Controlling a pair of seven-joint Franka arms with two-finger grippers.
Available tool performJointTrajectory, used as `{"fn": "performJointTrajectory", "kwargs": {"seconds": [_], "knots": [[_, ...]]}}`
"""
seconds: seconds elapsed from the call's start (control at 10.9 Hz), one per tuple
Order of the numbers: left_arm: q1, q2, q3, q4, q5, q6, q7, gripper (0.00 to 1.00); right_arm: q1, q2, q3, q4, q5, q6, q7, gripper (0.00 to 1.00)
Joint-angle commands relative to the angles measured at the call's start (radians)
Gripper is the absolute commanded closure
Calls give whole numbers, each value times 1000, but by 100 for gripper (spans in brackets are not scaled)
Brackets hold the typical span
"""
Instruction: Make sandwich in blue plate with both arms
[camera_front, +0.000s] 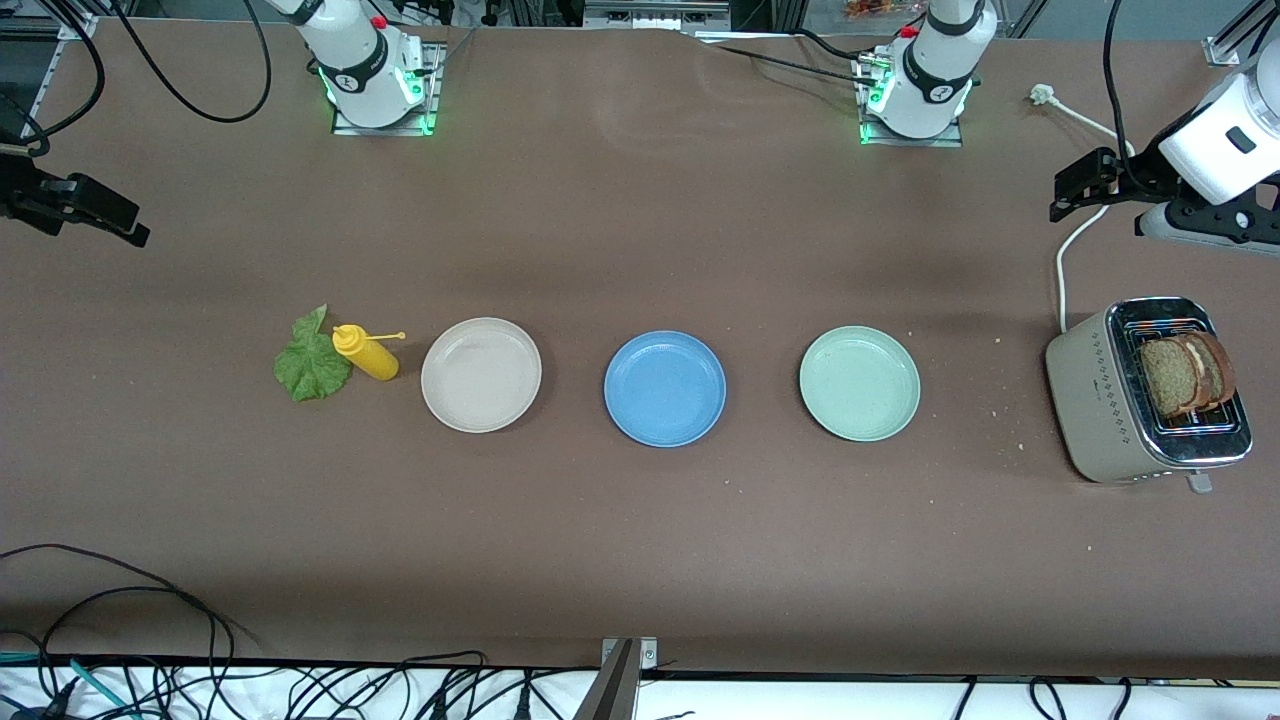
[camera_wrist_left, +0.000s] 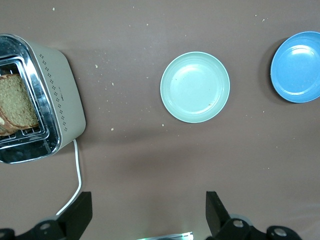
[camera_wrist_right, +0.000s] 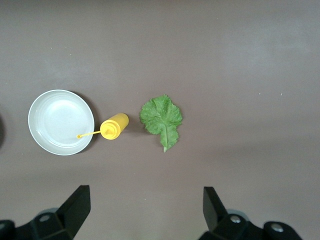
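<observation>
Both grippers are wide open and empty: left gripper (camera_wrist_left: 147, 215) above the tabletop (camera_front: 640, 540) near the toaster (camera_front: 1100, 400), right gripper (camera_wrist_right: 145, 212) near the lettuce (camera_front: 310, 365). The blue plate (camera_front: 665, 388) is bare. Bread (camera_front: 1185, 373) may jam in its slot if you pull it tilted.

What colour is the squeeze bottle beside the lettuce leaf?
Yellow; the squeeze bottle shows best in the right wrist view.

We've got pretty even overhead light here, everything sharp. Soft arm shadows smear across the brown table (camera_front: 640, 250), and there's a bit of glare on the toaster (camera_front: 1150, 395) chrome. Plates throw thin shadows.
</observation>
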Motion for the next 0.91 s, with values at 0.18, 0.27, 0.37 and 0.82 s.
{"fn": "performJointTrajectory", "kwargs": {"seconds": [0.18,0.27,0.37,0.82], "knots": [[-6,19,4,37,51,-24,-8,0,-1,-5,2,11,17,-39,35,0],[-5,20,5,42,51,-24,-11,0,-1,-5,3,11,17,-39,35,0],[0,23,7,54,49,-26,-9,0,-1,-5,3,11,17,-39,35,0],[9,28,13,112,49,-53,-8,0,-1,-5,3,11,17,-39,35,0]]}}
